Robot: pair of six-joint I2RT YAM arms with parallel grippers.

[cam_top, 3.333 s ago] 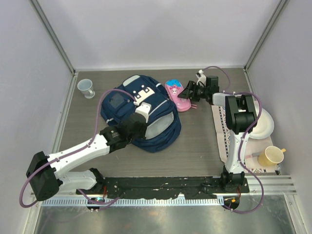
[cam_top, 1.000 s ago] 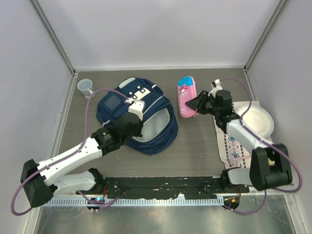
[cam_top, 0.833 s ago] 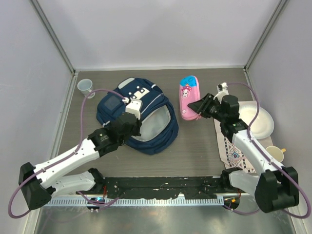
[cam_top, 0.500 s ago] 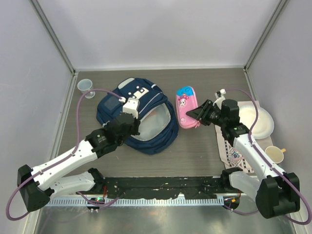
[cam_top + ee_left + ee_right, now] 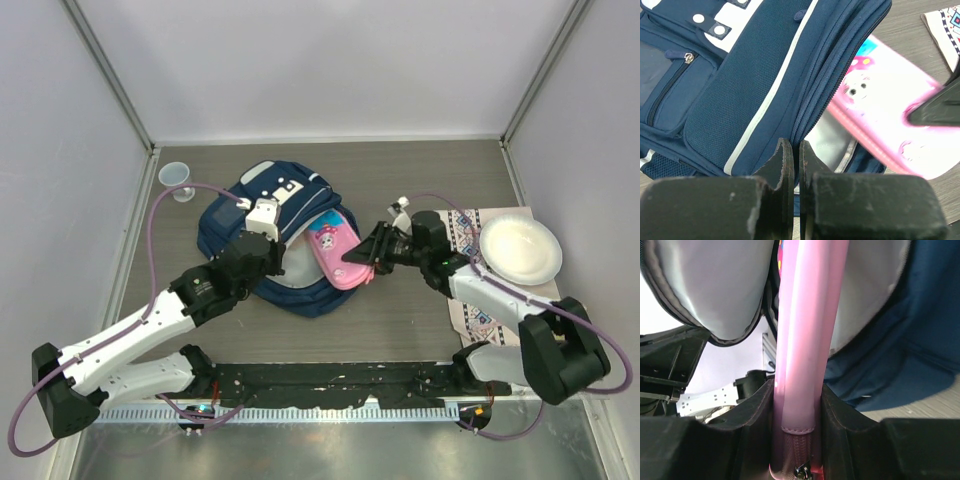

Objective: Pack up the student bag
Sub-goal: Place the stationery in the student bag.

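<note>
The navy student bag (image 5: 262, 205) lies on the table left of centre, its main opening facing right with pale grey lining (image 5: 830, 142) showing. My left gripper (image 5: 270, 257) is shut on the edge of the bag's flap (image 5: 805, 107), holding the opening up. My right gripper (image 5: 362, 258) is shut on a pink pencil case (image 5: 333, 243) with a cartoon face and holds it tilted over the bag's opening. The case also shows in the left wrist view (image 5: 885, 120) and in the right wrist view (image 5: 807, 335), between the fingers, with the lining on both sides.
A small clear cup (image 5: 176, 178) stands at the back left. A patterned cloth (image 5: 478, 300) lies at the right with a white plate (image 5: 518, 250) on it. Grey walls close in the table on three sides.
My right gripper has carried the pink pencil case left from beside the bag to over its opening. My left gripper stays on the flap, and the bag shifted slightly left.
</note>
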